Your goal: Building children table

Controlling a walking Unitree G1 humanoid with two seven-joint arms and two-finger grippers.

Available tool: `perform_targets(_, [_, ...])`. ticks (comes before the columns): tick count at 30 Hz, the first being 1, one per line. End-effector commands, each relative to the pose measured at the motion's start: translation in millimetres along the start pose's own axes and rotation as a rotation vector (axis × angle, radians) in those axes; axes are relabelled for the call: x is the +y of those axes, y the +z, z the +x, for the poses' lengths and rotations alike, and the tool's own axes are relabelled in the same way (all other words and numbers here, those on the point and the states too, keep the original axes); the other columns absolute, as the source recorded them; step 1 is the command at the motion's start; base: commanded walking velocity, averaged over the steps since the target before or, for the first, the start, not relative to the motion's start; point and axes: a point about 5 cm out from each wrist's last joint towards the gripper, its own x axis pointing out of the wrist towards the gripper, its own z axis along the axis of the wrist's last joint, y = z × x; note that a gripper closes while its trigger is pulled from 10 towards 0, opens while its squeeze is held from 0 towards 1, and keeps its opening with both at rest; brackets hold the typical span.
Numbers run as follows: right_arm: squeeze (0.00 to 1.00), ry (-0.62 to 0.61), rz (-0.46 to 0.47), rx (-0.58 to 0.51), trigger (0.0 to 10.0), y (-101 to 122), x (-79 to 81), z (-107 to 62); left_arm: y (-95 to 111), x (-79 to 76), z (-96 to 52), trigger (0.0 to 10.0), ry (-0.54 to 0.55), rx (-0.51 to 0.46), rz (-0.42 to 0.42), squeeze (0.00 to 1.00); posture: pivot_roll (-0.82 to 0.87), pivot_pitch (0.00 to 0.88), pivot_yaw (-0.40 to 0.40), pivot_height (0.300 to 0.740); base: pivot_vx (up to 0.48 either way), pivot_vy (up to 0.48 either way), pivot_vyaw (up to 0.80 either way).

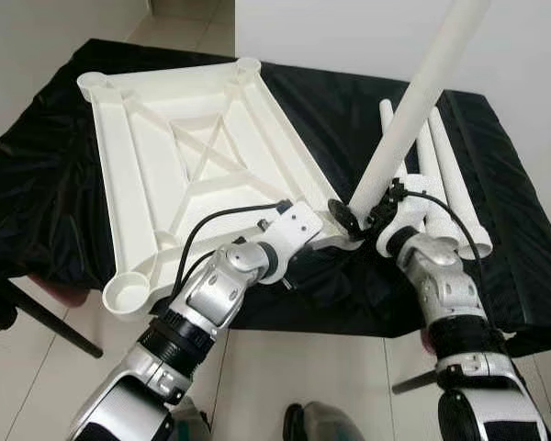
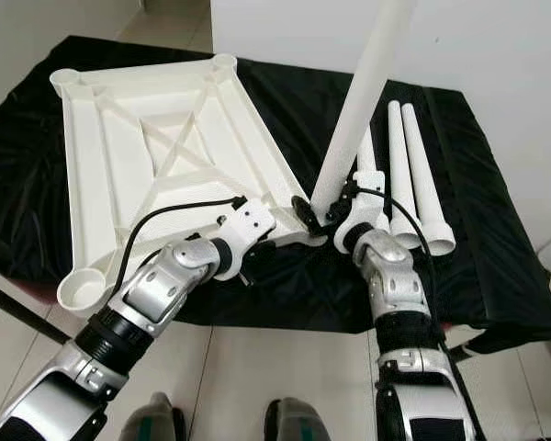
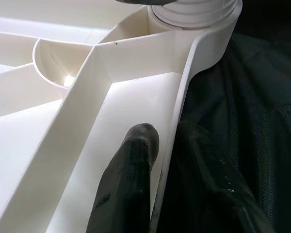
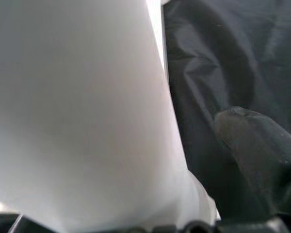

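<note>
Left eye view: right gripper [image 1: 375, 213] is open around a white leg [image 1: 421, 101] in the upturned table panel's [image 1: 188, 156] near-right corner socket; left gripper [image 3: 165, 160] is pinching the panel's rim. Judgement: straighten the tilted leg before pressing down.

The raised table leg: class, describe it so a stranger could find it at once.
On the black cloth lies an upturned white tabletop. At its near right corner, the right gripper is open around one white leg tilted upward; its neighbours, the spare legs, lie flat.
</note>
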Motion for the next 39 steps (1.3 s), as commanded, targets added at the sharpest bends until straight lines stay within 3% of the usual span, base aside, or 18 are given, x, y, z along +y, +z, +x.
perform_targets(1, [0.0,0.066,-0.049,-0.033,10.0,9.1,3.2,5.8,8.9,-14.8,3.0,10.0,-0.096,-0.035,0.022,0.0,-0.04,0.015,-0.046,0.74,0.0,0.0,0.0])
perform_targets(6, [0.0,0.172,-0.06,-0.032,10.0,11.0,3.6,11.8,7.6,-14.5,1.9,10.0,-0.098,-0.03,0.022,0.0,-0.04,0.018,-0.037,0.74,0.0,0.0,0.0])
perform_targets(11, [0.0,0.199,-0.06,-0.031,10.0,11.7,2.8,16.6,7.5,-15.2,1.4,10.0,-0.101,-0.028,0.02,0.0,-0.03,0.024,-0.033,0.74,0.0,0.0,0.0])
perform_targets(12, [0.0,0.216,-0.061,-0.03,8.0,11.3,2.7,18.4,7.8,-15.8,1.3,10.0,-0.103,-0.029,0.019,0.0,-0.03,0.026,-0.034,0.74,0.0,0.0,0.0])
perform_targets(13, [0.0,0.228,-0.062,-0.041,9.0,12.0,3.3,18.7,7.8,-15.8,1.2,10.0,-0.103,-0.028,0.019,0.0,-0.03,0.026,-0.034,0.74,0.0,0.0,0.0])
perform_targets(14, [0.0,0.228,-0.062,-0.041,9.0,12.0,3.3,18.7,7.8,-15.8,1.2,10.0,-0.103,-0.028,0.019,0.0,-0.03,0.026,-0.034,0.74,0.0,0.0,0.0])
perform_targets(15, [0.0,0.25,-0.047,-0.05,7.7,12.6,3.9,18.8,7.7,-15.6,1.1,10.0,-0.103,-0.028,0.018,0.0,-0.03,0.028,-0.034,0.74,0.0,0.0,0.0])
perform_targets(16, [0.0,0.253,-0.053,-0.05,4.9,13.0,3.5,19.0,7.6,-15.4,1.0,10.0,-0.103,-0.027,0.019,0.0,-0.03,0.028,-0.034,0.74,0.0,0.0,0.0])
perform_targets(17, [0.0,0.253,-0.053,-0.05,4.9,13.0,3.5,19.0,7.6,-15.4,1.0,10.0,-0.103,-0.027,0.019,0.0,-0.03,0.028,-0.034,0.74,0.0,0.0,0.0])
perform_targets(18, [0.0,0.259,-0.051,-0.053,3.9,13.2,3.0,18.9,7.4,-15.4,0.8,10.0,-0.102,-0.026,0.018,0.0,-0.03,0.028,-0.033,0.74,0.0,0.0,0.0])
perform_targets(20, [0.0,0.259,-0.051,-0.053,3.9,13.2,3.0,18.9,7.4,-15.4,0.8,10.0,-0.102,-0.026,0.018,0.0,-0.03,0.028,-0.033,0.74,0.0,0.0,0.0])
perform_targets(21, [0.0,0.255,-0.061,-0.059,0.0,13.7,1.7,18.6,7.0,-15.5,0.6,10.0,-0.103,-0.025,0.018,0.0,-0.03,0.028,-0.032,0.74,0.0,0.0,0.0])
perform_targets(31, [0.0,0.25,-0.059,-0.077,0.0,11.0,-3.8,14.3,7.9,-19.8,1.9,10.0,-0.115,-0.027,0.017,0.0,-0.03,0.027,-0.031,0.74,0.0,0.0,0.0])
perform_targets(32, [0.0,0.232,-0.054,-0.072,10.0,9.6,-4.5,13.9,7.8,-20.5,2.1,10.0,-0.117,-0.027,0.018,0.0,-0.03,0.026,-0.032,0.74,0.0,0.0,0.0])
perform_targets(39, [0.0,0.069,-0.024,-0.018,10.0,0.0,-3.0,16.4,7.6,-21.5,2.4,10.0,-0.119,-0.027,0.016,0.0,-0.03,0.025,-0.04,0.74,0.0,0.0,0.0])
